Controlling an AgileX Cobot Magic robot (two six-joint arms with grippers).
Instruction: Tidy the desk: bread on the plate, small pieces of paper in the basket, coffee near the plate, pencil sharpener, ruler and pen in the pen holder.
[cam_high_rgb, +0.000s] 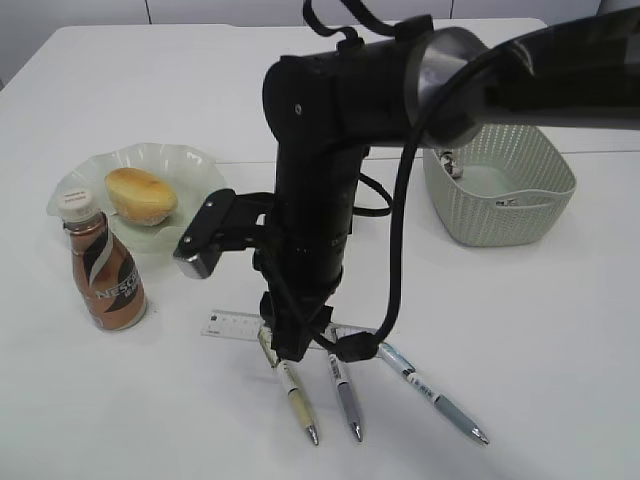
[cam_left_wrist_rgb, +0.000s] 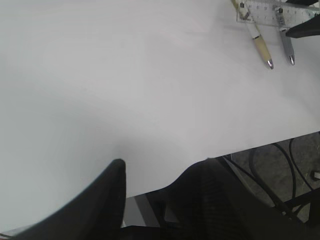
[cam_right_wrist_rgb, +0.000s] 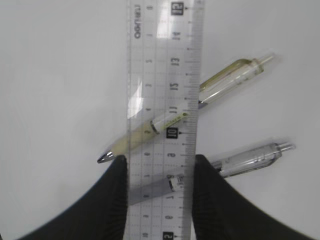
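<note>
White and bare for most of its spread, the desk (cam_high_rgb: 560, 350) carries everything in a loose arc. At the far right sits the basket (cam_high_rgb: 500, 190), a grey-green perforated tub with something small and dark inside that I cannot make out. At the far left the plate (cam_high_rgb: 175, 165), pale green glass with a ruffled rim, holds the bread (cam_high_rgb: 140, 195), a golden oval bun. Just in front of the plate stands the coffee (cam_high_rgb: 105, 275), a brown bottle with a cream cap.

Near the middle hangs the ruler (cam_right_wrist_rgb: 162, 100), clear plastic with fine black markings, held in the right gripper above the yellow pen (cam_right_wrist_rgb: 150, 132) and the grey pen (cam_right_wrist_rgb: 245, 160); a third pen (cam_high_rgb: 435, 395) lies to the right.

Judging by its look, the ruler is light, thin, stiff and slippery. Its long edges are the place to take it, pinched across the width.

The right gripper (cam_right_wrist_rgb: 160, 167) is above the pens, its fingers (cam_right_wrist_rgb: 117, 190) set one at each long edge of the ruler, apparently closed on it. The left gripper (cam_left_wrist_rgb: 157, 180) hangs over bare desk near the front edge, fingers apart and empty.
</note>
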